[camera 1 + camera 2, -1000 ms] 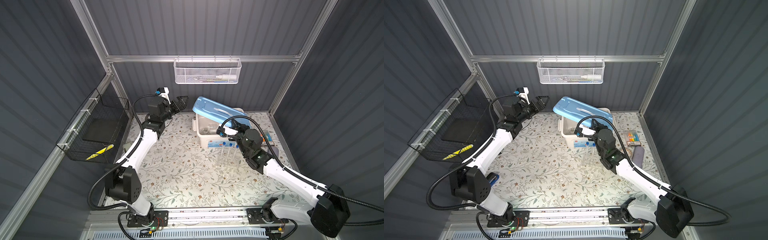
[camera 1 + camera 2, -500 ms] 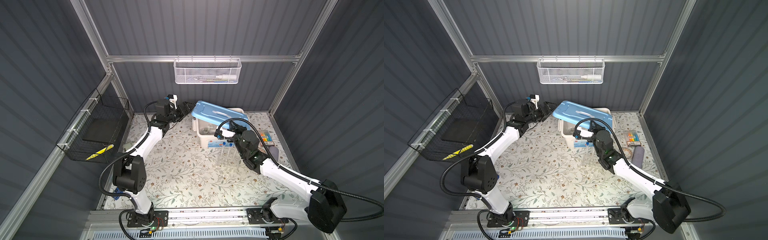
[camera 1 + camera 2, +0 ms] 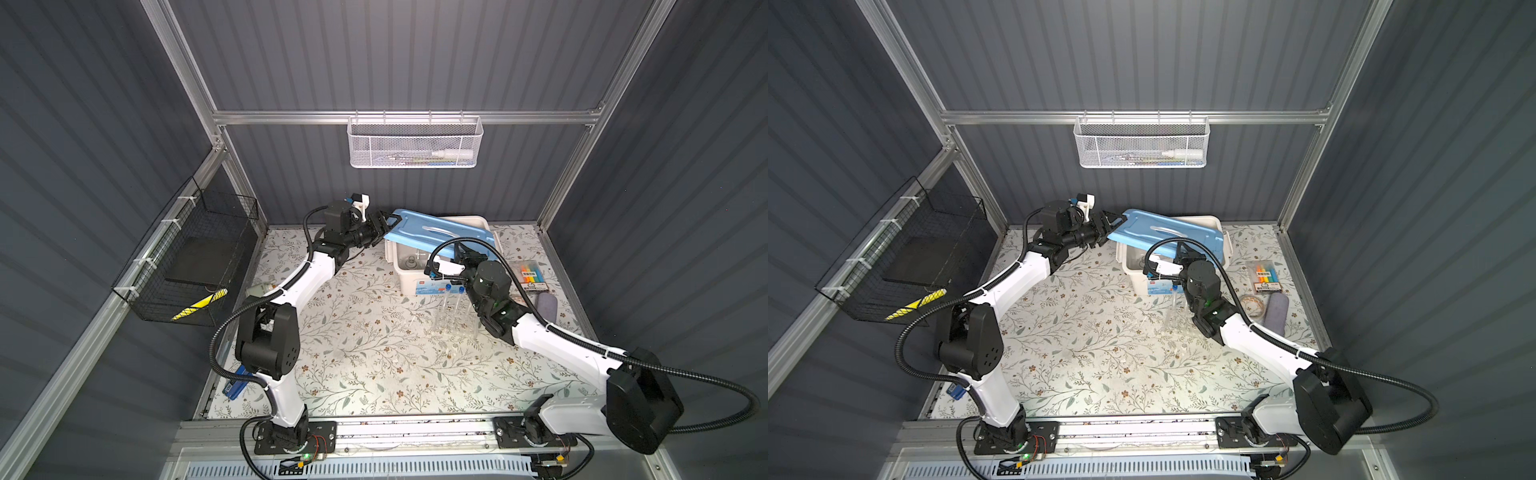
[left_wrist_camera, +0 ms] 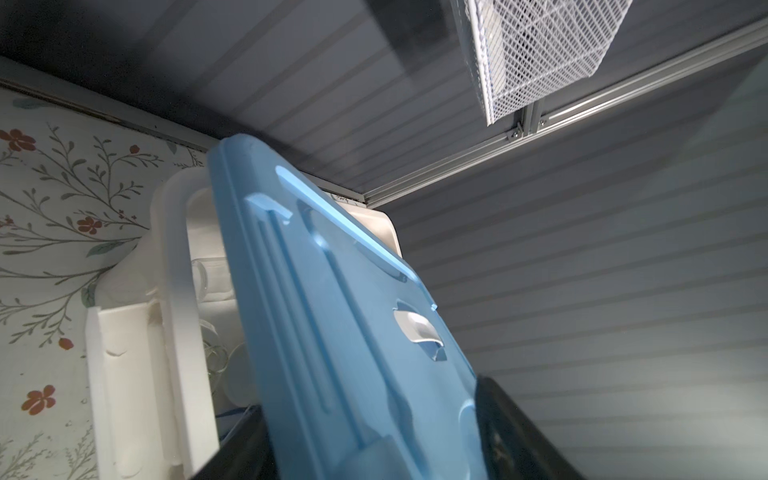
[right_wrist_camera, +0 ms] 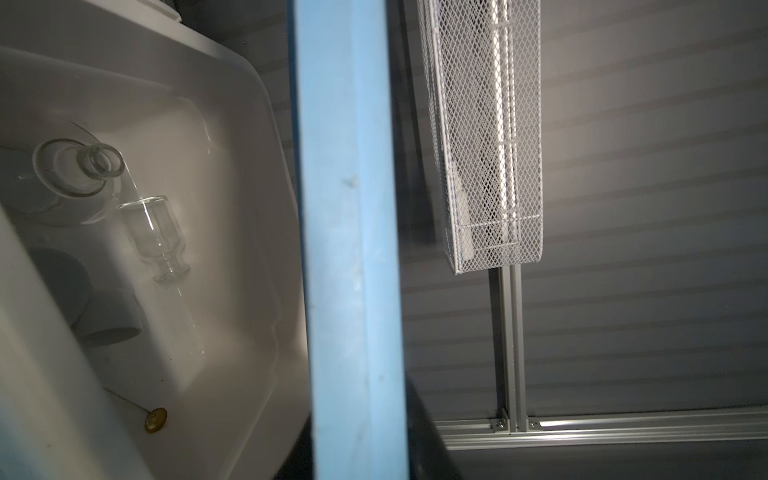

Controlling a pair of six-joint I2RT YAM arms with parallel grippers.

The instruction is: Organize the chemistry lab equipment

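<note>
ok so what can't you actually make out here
Left gripper grip: the left wrist view's edge cuts off its fingers beside the lid, so contact is unclear.
Bin contents: the lid covers most in both top views.
Tubes count: clear, partly behind the right arm in both top views.
Basket items: too small or blurred behind mesh.

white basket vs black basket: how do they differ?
The white basket is fine mesh; the black basket is open wire grid. The white basket hangs on the back rail, the black basket on the side rail. The white basket holds a white tube; the black basket a dark slab and a yellow-black striped piece. Both hang off rails, above the table.
</note>
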